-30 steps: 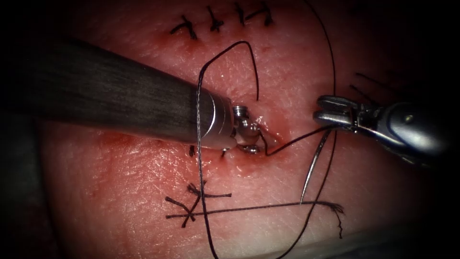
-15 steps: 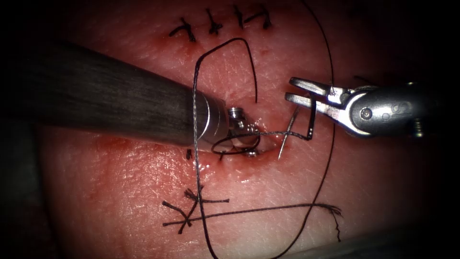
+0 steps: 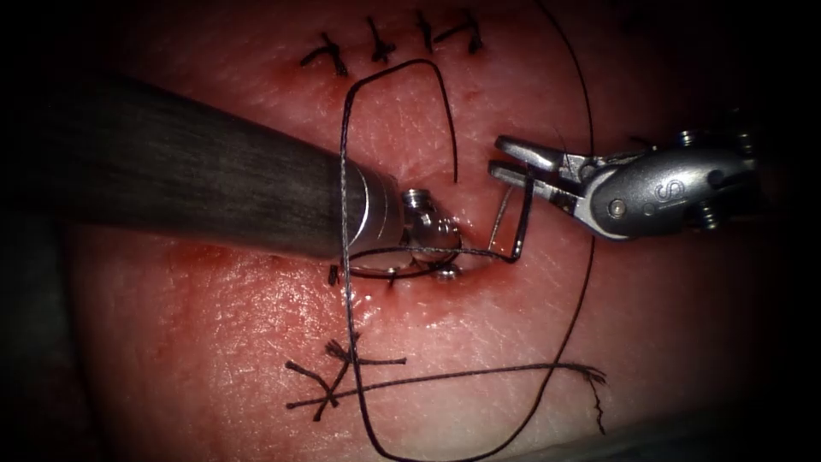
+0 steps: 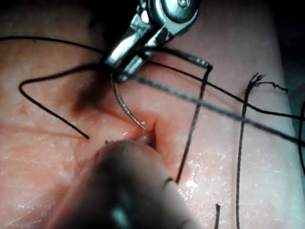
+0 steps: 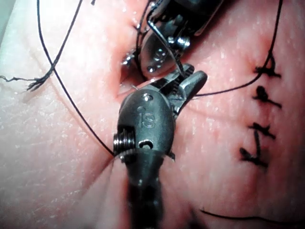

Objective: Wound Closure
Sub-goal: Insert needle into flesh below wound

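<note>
The needle (image 3: 503, 224) is grasped around the middle of its curve by the right tool (image 3: 511, 162), whose jaws are clenched on it; the curve hangs down from those jaws toward the cut (image 3: 479, 257), with the point just beside the wound's edge. In the left wrist view the needle (image 4: 125, 106) is seen arcing away from the right tool (image 4: 125, 62) with its tip at the lip of the cut (image 4: 151, 131), though whether the tip is in the tissue (image 3: 256, 325) cannot be told. The needle's rear half drops beside the right jaws, and the thread runs from its blunt end across to the left tool (image 3: 436, 252), which is pressed low into the cut. Loops of thread are seen around the left tool's wrist; whether its jaws are released or clenched cannot be told. Finished stitches (image 3: 376, 41) are seen well beyond both jaws, and a frayed cut end (image 3: 590, 376) lies on the tissue below the right tool.
</note>
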Robot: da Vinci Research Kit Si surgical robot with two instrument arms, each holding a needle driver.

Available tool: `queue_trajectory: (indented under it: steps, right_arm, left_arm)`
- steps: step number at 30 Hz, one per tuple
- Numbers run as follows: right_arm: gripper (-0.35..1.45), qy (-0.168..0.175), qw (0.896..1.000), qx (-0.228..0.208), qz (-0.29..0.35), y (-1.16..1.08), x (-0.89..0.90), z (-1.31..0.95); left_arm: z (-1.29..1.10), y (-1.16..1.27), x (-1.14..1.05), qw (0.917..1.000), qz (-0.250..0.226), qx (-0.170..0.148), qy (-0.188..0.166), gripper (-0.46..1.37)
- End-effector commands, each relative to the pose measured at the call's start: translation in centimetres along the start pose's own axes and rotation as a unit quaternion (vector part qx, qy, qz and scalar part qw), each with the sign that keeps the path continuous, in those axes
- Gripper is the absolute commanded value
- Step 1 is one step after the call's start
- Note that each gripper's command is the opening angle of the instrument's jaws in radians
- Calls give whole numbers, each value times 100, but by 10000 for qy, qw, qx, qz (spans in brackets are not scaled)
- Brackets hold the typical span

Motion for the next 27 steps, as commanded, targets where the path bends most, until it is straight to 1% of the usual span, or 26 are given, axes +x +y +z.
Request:
queue_trajectory:
  steps: [1,7,13,17,21,24,27]
  right_arm:
    - [-35,6,10000,-52,-37,-3,-1,1]
    - [-35,19,9999,-69,-82,-11,-2,6]
    - [-35,66,9998,-103,-177,-28,-6,13]
    - [-35,57,9996,32,-264,-44,-10,20]
    - [-35,30,9993,164,-340,-58,-14,22]
    - [-35,10,9991,187,-378,-63,-17,21]
    - [-35,10,9991,177,-398,-66,-19,21]
  left_arm:
    - [-1,1,1,10000,-25,-26,10,83]
    - [-3,1,2,10000,-44,-49,9,83]
    - [-4,1,1,9999,-48,-94,2,83]
    - [-7,2,2,9999,-48,-137,-2,83]
    - [-11,4,2,9998,-65,-171,-4,83]
    - [-13,5,2,9997,-62,-245,-14,82]
    - [-13,5,2,9996,-84,-253,-15,83]
